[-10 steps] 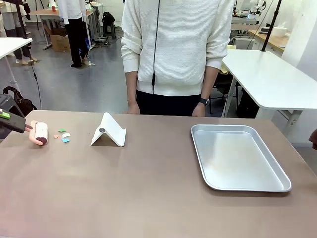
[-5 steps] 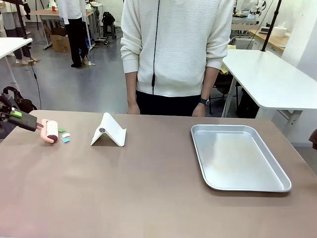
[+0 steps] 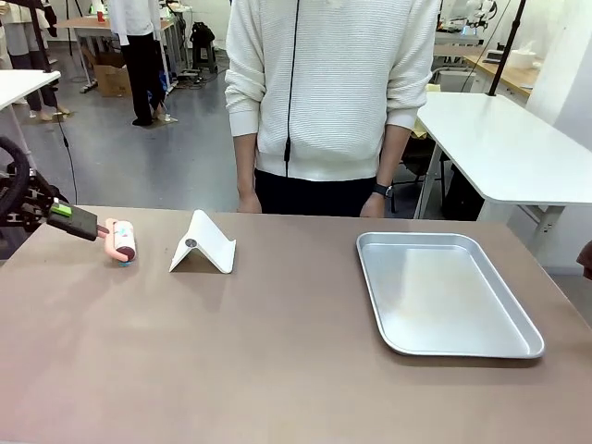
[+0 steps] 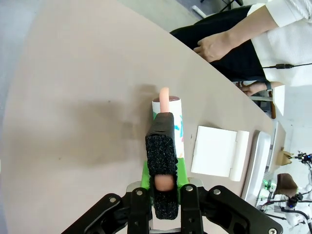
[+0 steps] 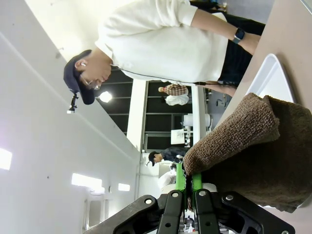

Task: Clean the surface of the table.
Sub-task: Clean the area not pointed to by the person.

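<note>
Near the desk's (image 3: 277, 370) far left corner, the left gripper (image 3: 94, 228) is clamped tight on the pink handle of a lint roller (image 3: 124, 242). The drum rests on the brown top just in from the left edge. From the wrist camera you can see teal flecks stuck to the roller's sheet, so I'd say it is picking things up.

To do this stroke well, I'd keep the drum flat so that its whole width rolls, not one rim. Press evenly and run it straight along the far edge. I'd also end the stroke short of the white folded stand (image 3: 205, 245) just to the right, which looks light enough to skid if nudged. Anything beyond that wants a lift and a fresh pass, or a line nearer the front edge.

Further right, the steel tray (image 3: 462, 352) lies empty towards the right edge, with bare desk between it and the stand. A person (image 3: 333, 92) stands at the far edge, hands hanging close to it, so strokes should stay low and slow there.

The right gripper (image 5: 185, 183) is pinched shut on a brown towel (image 5: 253, 151), held off near the tray's side.
</note>
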### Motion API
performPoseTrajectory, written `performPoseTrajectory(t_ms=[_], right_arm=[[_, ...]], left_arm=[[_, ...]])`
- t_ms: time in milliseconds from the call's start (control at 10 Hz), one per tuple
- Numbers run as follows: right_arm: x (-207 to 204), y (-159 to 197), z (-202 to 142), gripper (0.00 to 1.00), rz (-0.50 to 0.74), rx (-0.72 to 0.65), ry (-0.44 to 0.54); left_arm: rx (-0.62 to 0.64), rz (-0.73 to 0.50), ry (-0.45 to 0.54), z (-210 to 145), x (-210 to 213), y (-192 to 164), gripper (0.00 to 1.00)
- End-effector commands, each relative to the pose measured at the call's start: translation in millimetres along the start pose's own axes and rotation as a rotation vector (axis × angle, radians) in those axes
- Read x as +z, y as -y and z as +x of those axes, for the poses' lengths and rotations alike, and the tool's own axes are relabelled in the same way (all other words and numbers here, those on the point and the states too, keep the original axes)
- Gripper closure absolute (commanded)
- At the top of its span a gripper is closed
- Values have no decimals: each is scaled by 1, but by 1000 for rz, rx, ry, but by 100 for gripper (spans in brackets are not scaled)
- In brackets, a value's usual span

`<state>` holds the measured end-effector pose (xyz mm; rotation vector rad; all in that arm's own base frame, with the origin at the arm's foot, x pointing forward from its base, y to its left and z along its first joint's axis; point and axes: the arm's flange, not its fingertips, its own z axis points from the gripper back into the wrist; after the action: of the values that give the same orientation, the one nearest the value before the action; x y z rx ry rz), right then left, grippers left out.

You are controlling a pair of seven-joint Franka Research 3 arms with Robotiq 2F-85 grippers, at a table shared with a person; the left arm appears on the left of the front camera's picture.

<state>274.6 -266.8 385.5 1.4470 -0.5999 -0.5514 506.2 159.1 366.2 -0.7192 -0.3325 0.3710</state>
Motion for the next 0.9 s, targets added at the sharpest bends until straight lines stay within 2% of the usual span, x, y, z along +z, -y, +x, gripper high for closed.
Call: performPoseTrajectory(t_ms=[0,500,800], right_arm=[[0,-4,-4,100,-8,4,1],[0,-4,-4,100,-8,4,1],[0,-4,-4,100,-8,4,1]], left_arm=[[19,58,-27,1,-27,-7,78],[43,20,-25,9,-46,12,78],[49,-28,1,12,-31,16,78]])
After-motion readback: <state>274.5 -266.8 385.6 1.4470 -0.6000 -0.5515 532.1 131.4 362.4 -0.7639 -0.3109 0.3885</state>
